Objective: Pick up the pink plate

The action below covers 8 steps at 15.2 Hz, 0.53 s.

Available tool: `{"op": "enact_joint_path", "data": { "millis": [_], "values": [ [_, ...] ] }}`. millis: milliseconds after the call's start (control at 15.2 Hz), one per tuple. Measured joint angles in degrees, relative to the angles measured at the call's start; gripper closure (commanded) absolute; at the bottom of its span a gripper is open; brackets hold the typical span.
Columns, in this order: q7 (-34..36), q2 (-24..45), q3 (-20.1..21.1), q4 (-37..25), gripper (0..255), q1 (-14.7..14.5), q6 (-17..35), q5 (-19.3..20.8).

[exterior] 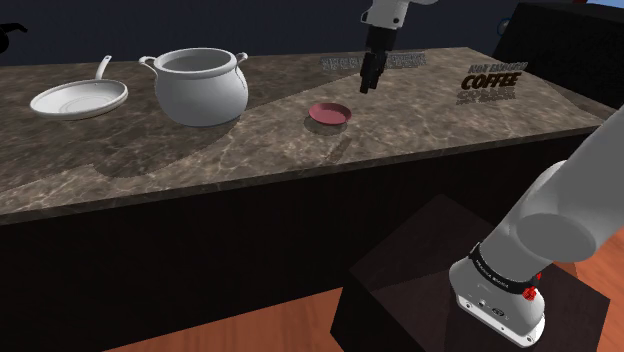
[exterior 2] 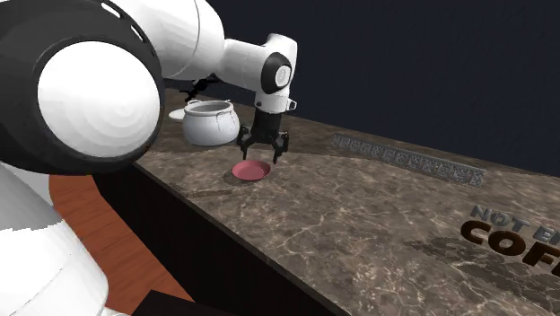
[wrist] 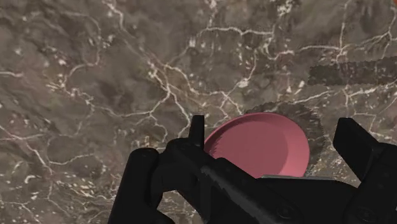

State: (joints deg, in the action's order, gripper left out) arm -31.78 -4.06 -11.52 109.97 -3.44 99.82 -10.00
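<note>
Gripper (exterior 2: 263, 151): open, fingers spread, nothing held. I have it hanging above the counter, pointing down.
Progress: by my judgement the approach is largely made. The descent, the closing on the rim and the lift are all not yet done.
Counter (exterior: 200, 160): dark veined stone. It carries everything named below.
Pot (exterior: 200, 88): white, two-handled, well apart from the plate toward the shoulder view's left.
Pan (exterior: 78, 100): white, shallow, farther to that left, near the pot.
Plate (exterior: 331, 113): pink, small, flat on the counter and untouched. It lies below the gripper. The wrist view puts it between the two fingers, and the shoulder view puts it a little left of the fingertips and lower.
</note>
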Motion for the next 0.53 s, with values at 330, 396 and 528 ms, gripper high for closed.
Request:
{"op": "enact_joint_path", "data": {
  "millis": [330,396,528],
  "values": [
    [-8.19,14.85,-0.97,-15.52,0,1.49,-4.97,-6.45],
    [-9.45,17.82,-0.85,-19.0,0,1.99,-6.34,-7.66],
    [-11.46,23.85,-0.28,-26.28,0,3.08,-9.2,-9.96]
  ]
}}
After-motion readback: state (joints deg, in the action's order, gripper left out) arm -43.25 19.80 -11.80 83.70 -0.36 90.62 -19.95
